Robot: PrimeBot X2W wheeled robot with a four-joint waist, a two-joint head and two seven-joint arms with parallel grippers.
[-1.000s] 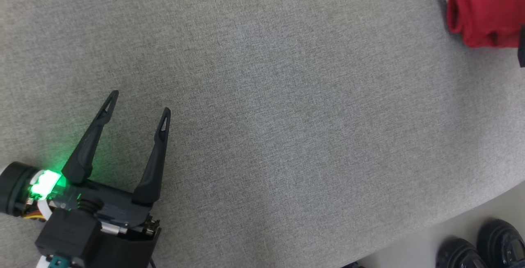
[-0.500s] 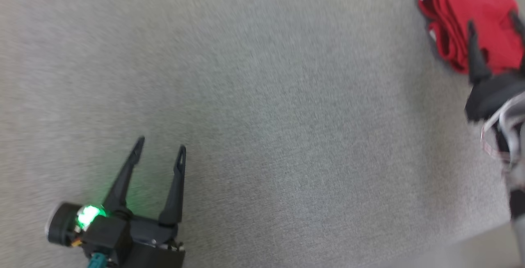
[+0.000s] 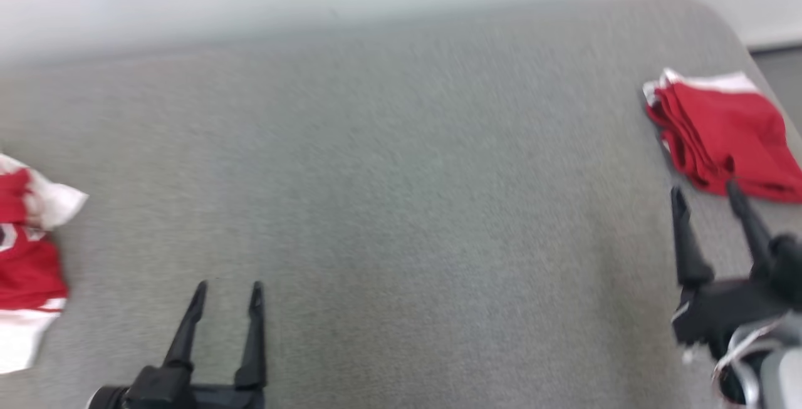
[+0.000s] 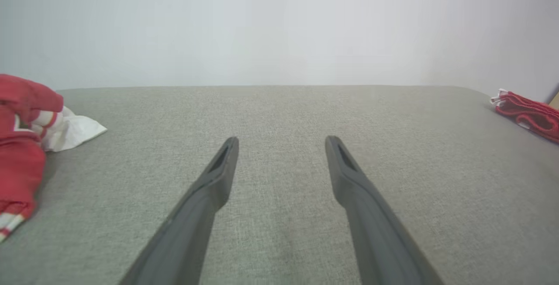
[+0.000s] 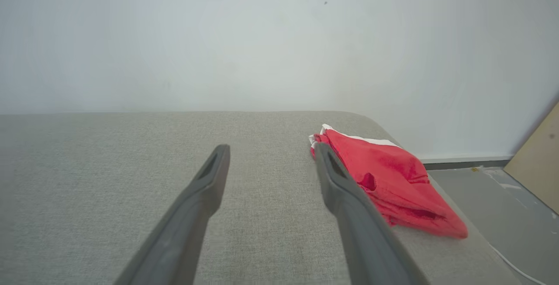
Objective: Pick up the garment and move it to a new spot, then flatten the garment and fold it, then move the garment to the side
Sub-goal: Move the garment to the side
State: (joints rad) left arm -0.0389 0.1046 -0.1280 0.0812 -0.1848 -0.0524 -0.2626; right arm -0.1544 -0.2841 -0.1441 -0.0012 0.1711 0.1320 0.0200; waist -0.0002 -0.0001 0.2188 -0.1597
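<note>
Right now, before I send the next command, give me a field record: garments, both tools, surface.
surface: grey fabric tabletop
folded garment: red with white edge, at the right end
crumpled garment: red and white, at the left edge
left tool: open, empty, over bare fabric
right tool: open, empty, at the folded garment's near edge

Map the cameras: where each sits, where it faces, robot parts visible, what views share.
Head view: on the head, looking down at the grey fabric tabletop; left gripper lower left, right gripper lower right, both open.
Left wrist view: on that wrist, facing the pale wall along its dark fingers; crumpled red-and-white garment left.
Right wrist view: on that wrist, facing that wall; its fingers, the folded red garment ahead-right.
Shared: all three show the folded red garment.
</note>
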